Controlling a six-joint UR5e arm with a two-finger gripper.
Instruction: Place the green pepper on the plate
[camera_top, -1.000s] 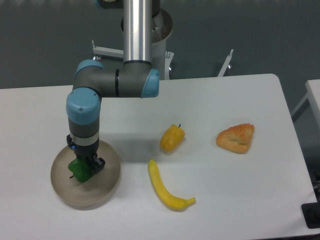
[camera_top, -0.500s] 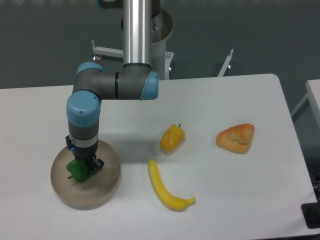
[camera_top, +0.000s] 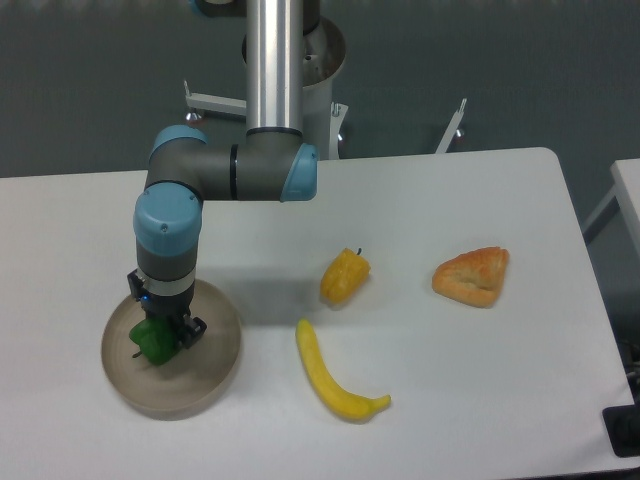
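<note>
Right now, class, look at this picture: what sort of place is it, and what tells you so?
Probably a robotics lab or test bench. A robot arm's hand works over a plain white table, with play-food props laid out: a green pepper on a plate and a banana.

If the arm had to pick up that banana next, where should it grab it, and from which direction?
Probably around the middle of the banana, coming straight down from above. It lies flat on the table, curving from upper left to lower right, so the hand's fingers would best close across its narrow width at the thick mid-section rather than the tapered ends. A yellow pepper sits close to its upper end.
</note>
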